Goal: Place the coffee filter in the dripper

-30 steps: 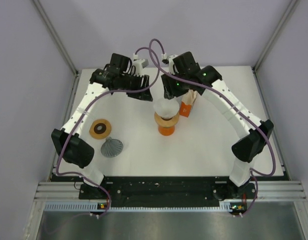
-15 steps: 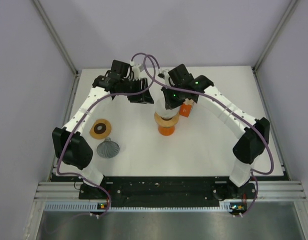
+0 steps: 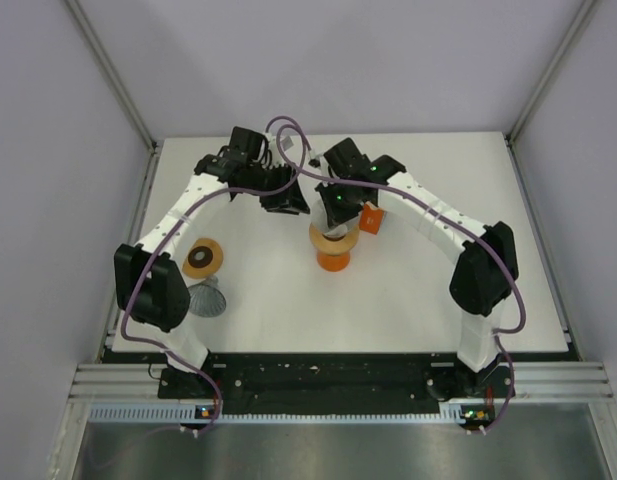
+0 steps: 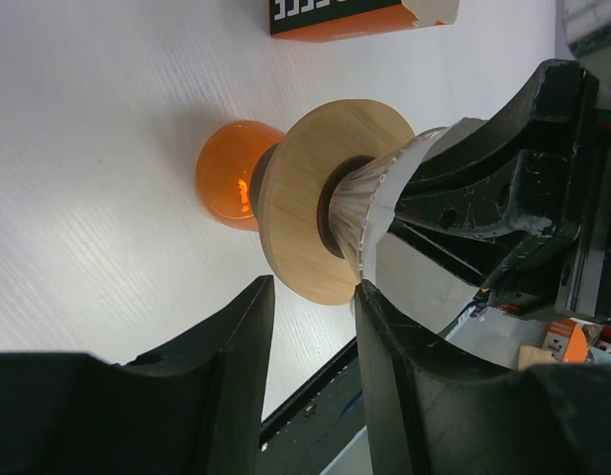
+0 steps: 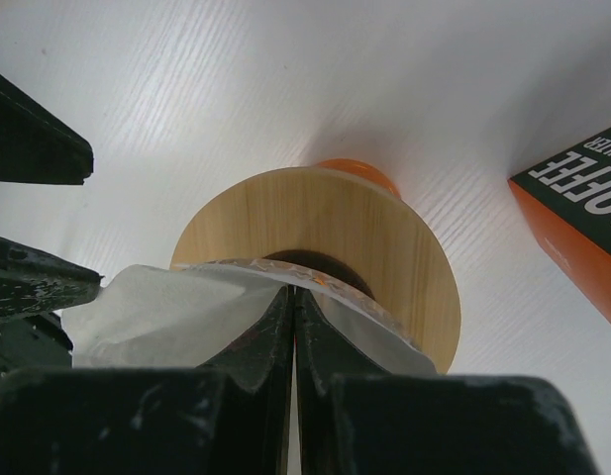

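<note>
Orange box point(image 3: 372, 218) just beside dripper point(image 4: 305, 188); left hand point(image 4: 311, 287) apart alongside, right hand point(image 5: 292, 297) above it, clamped on coffee filter point(image 5: 156, 307).

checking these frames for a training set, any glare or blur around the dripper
Left wrist: the orange base glows bright, the left hand is dark and soft up close. Right wrist: the wooden collar is sharp, the right hand a near-black blur. Top external: even light, faint shadows, the dripper small.

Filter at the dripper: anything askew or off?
Yes. The filter isn't seated square: the right claw pinches its rim flat, and one side flares out past the wooden collar of the dripper. No spill or tear visible.
</note>
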